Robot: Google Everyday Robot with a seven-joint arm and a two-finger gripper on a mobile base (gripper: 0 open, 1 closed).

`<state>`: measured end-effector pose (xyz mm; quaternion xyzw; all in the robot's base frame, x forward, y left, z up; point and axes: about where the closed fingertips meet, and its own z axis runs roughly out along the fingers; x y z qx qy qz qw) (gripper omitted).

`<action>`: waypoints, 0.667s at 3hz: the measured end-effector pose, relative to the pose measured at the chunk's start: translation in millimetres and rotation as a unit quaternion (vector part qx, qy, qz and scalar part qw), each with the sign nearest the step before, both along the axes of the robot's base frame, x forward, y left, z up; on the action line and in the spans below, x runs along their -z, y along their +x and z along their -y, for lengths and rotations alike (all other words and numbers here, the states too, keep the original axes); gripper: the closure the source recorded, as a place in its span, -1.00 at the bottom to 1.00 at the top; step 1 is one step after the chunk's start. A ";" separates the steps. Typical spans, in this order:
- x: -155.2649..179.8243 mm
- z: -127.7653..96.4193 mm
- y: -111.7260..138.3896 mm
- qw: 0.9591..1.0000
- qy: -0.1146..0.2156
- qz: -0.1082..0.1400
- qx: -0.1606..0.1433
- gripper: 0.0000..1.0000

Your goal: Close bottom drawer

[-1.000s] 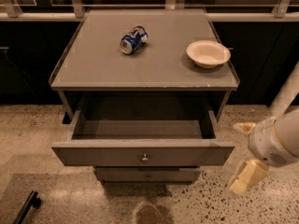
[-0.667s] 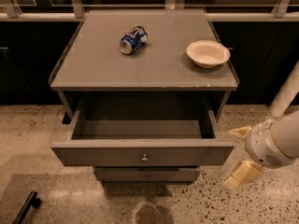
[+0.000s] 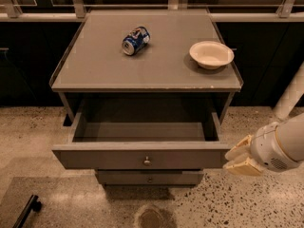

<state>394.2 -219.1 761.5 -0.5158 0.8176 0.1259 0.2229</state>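
We see a grey metal cabinet [image 3: 161, 70] on a speckled stone floor [image 3: 33, 137]. Its upper grey drawer [image 3: 104, 158] is pulled far out toward us. Just under it, the lower grey drawer [image 3: 123, 177] shows only its front, seemingly a little way out. A blue drinks can [image 3: 136, 40] lies on its side slightly left of centre on top, and a white round bowl [image 3: 211, 54] sits far right. The robot's cream gripper [image 3: 232, 159] hovers just beside the upper drawer's right front corner. We cannot tell whether its claw is apart or together.

dim overhead light | open drawer [image 3: 142, 133] shadowed | end effector [image 3: 230, 160] lit, lower right
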 end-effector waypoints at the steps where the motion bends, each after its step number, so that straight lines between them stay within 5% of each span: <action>1: 10.2 0.2 4.3 1.000 0.025 0.006 0.007 0.70; 2: 44.8 -3.5 14.4 0.997 0.079 0.011 0.024 1.00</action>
